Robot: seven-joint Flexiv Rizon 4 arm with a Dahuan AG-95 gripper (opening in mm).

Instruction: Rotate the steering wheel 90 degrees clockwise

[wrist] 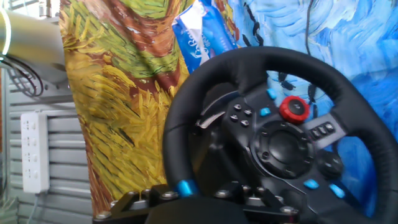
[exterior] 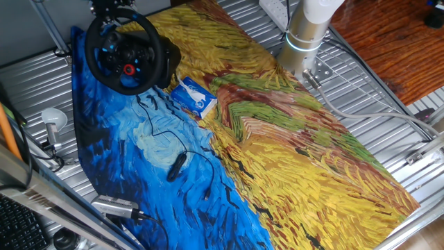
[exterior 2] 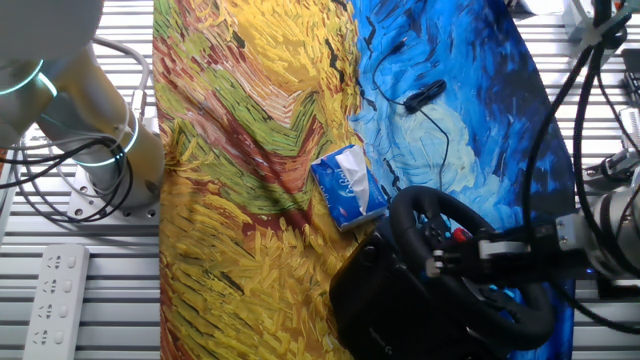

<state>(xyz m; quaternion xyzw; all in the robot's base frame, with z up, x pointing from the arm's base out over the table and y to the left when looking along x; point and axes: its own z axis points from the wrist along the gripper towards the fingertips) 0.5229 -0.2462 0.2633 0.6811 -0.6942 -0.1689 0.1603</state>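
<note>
The steering wheel (exterior: 127, 53) stands on its black base at the blue end of the painted cloth (exterior: 291, 160), with a small blue-white box (exterior: 193, 96) just beside it. The gripper (exterior 2: 470, 258) sits at the wheel's rim and seems to clasp it, though whether its fingers are closed or parted I cannot tell.

Two opposite overhead table views, close hand view of steering wheel (wrist: 280, 134)

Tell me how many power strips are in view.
1: a white power strip lies on the slatted table beside the painted cloth, near the arm's base. Others could be hidden outside the frames.
</note>
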